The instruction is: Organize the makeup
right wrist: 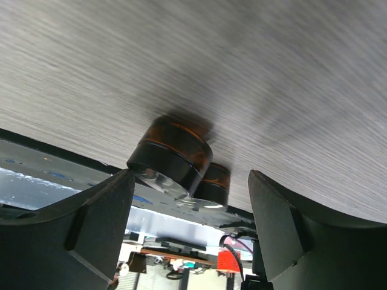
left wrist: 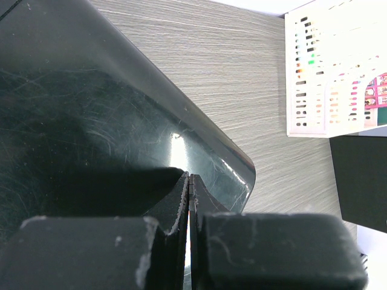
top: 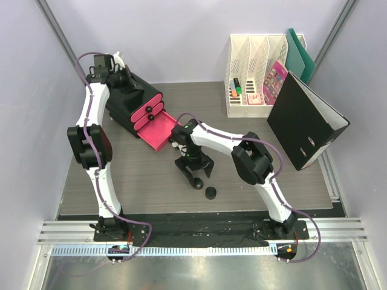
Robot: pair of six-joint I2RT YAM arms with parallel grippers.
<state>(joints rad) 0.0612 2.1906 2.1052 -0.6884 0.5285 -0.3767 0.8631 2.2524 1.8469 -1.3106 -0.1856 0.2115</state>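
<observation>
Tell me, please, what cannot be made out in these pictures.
Closed pink drawers: contents hidden behind their fronts, top view.
Farther black round compact: half hidden by the nearer black round compact, right wrist view.
White slotted file rack: its contents too small to name, top view.

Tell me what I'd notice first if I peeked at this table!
The black box with bright pink drawers at the back left jumps out, one drawer pulled open. In the middle, the right hand hangs wide open right by two black round compacts sitting close together near the front edge.
</observation>
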